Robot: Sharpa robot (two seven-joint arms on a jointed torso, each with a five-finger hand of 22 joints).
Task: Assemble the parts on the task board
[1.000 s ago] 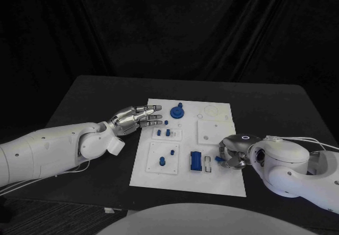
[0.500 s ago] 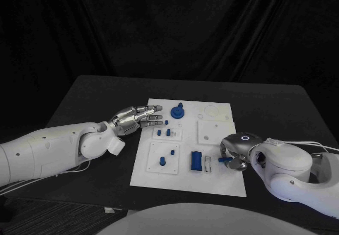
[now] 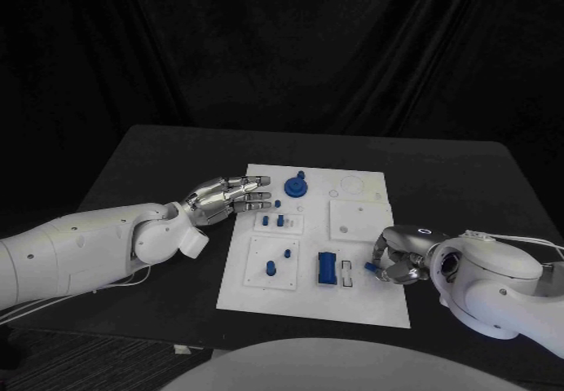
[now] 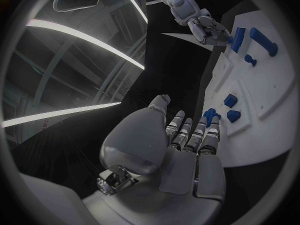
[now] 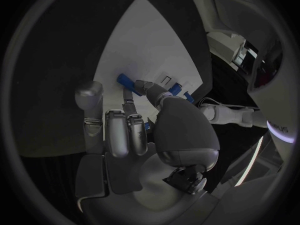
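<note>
My right hand [image 3: 398, 262] sits at the right edge of the white rectangular task board [image 3: 353, 300] on the black bench [image 3: 153, 155], fingers curled, pinching a small blue part [image 5: 124, 79] just beside the blue rectangular block [image 3: 326, 267]. My left hand [image 3: 223, 198] rests at the board's left edge, fingers spread flat, holding nothing.

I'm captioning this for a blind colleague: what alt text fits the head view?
A white rectangular task board with small blue parts lies on a black table. The silver right hand pinches a small blue piece at its right edge; the silver left hand rests open at its left edge.
</note>
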